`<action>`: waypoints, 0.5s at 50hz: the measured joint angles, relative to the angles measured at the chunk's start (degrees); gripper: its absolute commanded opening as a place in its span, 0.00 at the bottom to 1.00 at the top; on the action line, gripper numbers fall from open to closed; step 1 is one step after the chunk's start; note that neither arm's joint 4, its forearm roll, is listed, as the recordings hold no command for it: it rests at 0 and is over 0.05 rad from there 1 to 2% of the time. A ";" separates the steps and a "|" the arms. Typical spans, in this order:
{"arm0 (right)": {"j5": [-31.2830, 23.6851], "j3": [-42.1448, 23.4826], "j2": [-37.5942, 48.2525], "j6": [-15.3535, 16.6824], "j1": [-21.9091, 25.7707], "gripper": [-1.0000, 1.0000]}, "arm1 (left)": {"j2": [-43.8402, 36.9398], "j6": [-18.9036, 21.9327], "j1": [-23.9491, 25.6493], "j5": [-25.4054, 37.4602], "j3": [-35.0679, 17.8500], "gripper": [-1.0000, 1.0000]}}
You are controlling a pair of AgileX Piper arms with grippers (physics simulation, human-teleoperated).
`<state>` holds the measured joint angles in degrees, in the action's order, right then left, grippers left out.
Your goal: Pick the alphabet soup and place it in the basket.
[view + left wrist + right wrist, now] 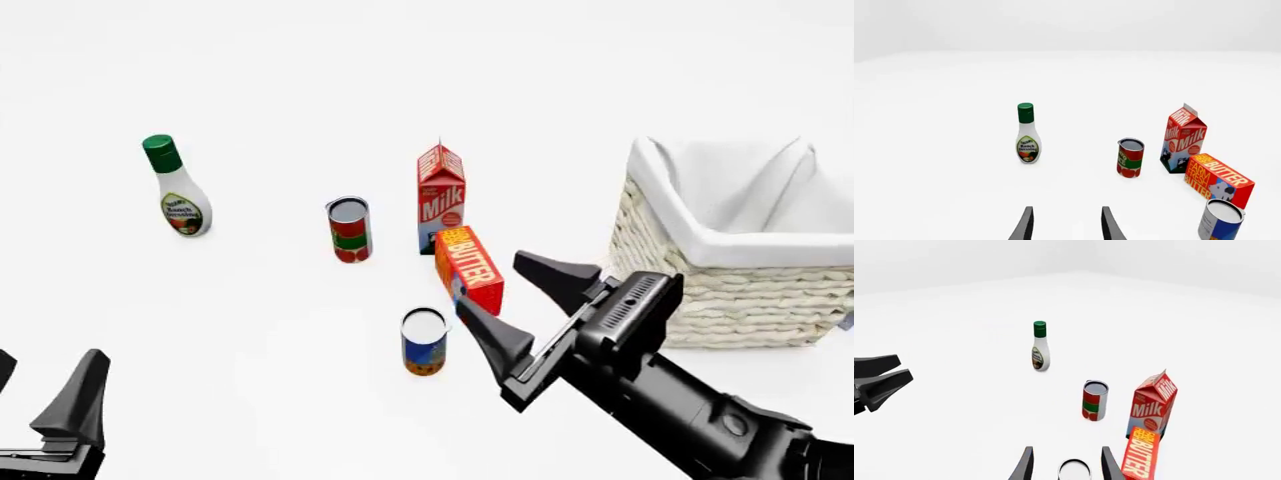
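Observation:
The alphabet soup [424,342], a small can with a silver top and a blue label turning orange, stands upright on the white table just in front of the butter box. It also shows as the alphabet soup [1220,220] and, by its top only, as the alphabet soup [1074,471]. My right gripper [527,305] hangs open above and just right of it, nothing between its fingers; in the right wrist view the can's top shows between the right gripper [1067,460] fingers. My left gripper [40,385] is open, low at the near left, far from the can. The basket [734,290] stands at the right.
A ranch dressing bottle [175,187] stands at the far left. A red-and-green can [348,230], a milk carton [441,198] and a butter box [470,268] cluster mid-table behind the soup. The left gripper [877,380] shows in the right wrist view.

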<state>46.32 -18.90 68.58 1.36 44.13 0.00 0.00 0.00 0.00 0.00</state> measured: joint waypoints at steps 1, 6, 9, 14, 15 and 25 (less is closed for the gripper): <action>0.25 0.02 0.33 -0.08 -0.10 1.00 | 0.00 0.00 0.00 0.00 0.00 1.00; 1.49 0.12 1.97 -0.49 -0.58 1.00 | 0.00 0.00 0.00 0.00 0.00 1.00; 2.27 0.15 3.03 -0.76 -0.87 1.00 | 0.00 0.00 0.00 0.00 0.00 1.00; 3.55 0.12 4.85 -1.18 -1.28 1.00 | 0.00 0.00 0.00 0.00 0.00 1.00; 3.81 0.11 5.22 -1.26 -1.35 1.00 | 0.00 0.00 0.00 0.00 0.00 1.00; 6.42 -0.19 9.19 -2.11 -1.89 1.00 | 0.00 0.00 0.00 0.00 0.00 1.00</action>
<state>52.74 -19.09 77.77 -0.75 42.24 0.00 0.00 0.00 0.00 0.00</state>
